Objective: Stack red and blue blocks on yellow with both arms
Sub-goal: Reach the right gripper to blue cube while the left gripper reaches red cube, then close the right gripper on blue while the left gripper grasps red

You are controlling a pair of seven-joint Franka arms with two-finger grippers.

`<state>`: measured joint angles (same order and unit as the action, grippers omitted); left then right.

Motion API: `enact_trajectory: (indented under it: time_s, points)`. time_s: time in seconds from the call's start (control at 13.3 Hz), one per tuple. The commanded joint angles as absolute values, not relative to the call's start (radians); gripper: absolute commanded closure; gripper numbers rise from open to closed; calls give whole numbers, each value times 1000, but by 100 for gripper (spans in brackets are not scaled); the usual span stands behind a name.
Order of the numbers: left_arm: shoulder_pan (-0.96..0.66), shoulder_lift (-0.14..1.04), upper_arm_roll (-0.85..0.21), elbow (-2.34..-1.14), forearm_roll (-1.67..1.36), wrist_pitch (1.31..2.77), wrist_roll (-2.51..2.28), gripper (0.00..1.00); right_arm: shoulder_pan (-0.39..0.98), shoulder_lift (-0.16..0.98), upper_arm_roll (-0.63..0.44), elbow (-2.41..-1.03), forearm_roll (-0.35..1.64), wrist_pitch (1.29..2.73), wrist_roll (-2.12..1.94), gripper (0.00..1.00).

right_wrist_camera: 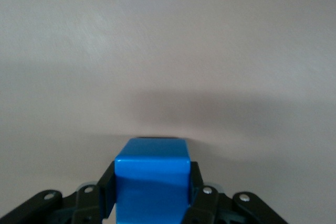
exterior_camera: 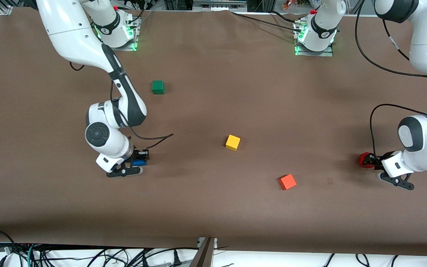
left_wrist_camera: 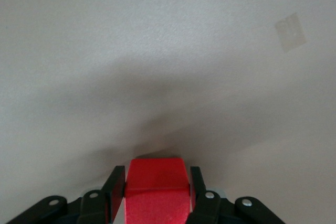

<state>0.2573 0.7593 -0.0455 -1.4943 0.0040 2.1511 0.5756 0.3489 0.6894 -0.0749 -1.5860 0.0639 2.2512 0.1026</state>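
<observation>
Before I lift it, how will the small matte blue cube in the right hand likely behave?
The small matte blue cube looks rigid with flat faces, so it likely won't roll. The right hand is shut on two of its faces; the matte surface probably won't slip. It seems light.

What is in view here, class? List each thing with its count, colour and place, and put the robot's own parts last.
yellow cube: one, yellow, on the brown table near its middle.
orange-red cube: one, orange-red, nearer the front camera than the yellow cube, toward the left arm's end.
green cube: one, green, farther from the camera, toward the right arm's end.
blue cube: one, blue, between the right gripper's fingers.
red cube: one, deep red, between the left gripper's fingers.
right gripper: one, black, low at the right arm's end.
left gripper: one, black, low at the left arm's end.
</observation>
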Motion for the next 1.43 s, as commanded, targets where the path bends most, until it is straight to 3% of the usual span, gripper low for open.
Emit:
enact_trajectory:
  time_s: [0.0,0.22,0.45,1.05,1.35]
  points:
    - [244,738,-44,-1471,15,2106,574,100,331,550,-93,-1554,77,2021,31,72]
    - [189,720,-49,-1392,-38,1990,485,100,331,430,-109,-1461,71,1751,21,72]
    - [74,675,-51,-1371,-63,1965,340,100,331,364,-133,-1385,66,1551,14,72]
    - [-368,652,-49,-1335,-84,1957,-299,100,345,344,-144,-1391,2,1545,28,72]
    - [-506,690,-43,-1306,-75,1971,-313,100,350,344,-140,-1388,6,1549,29,72]
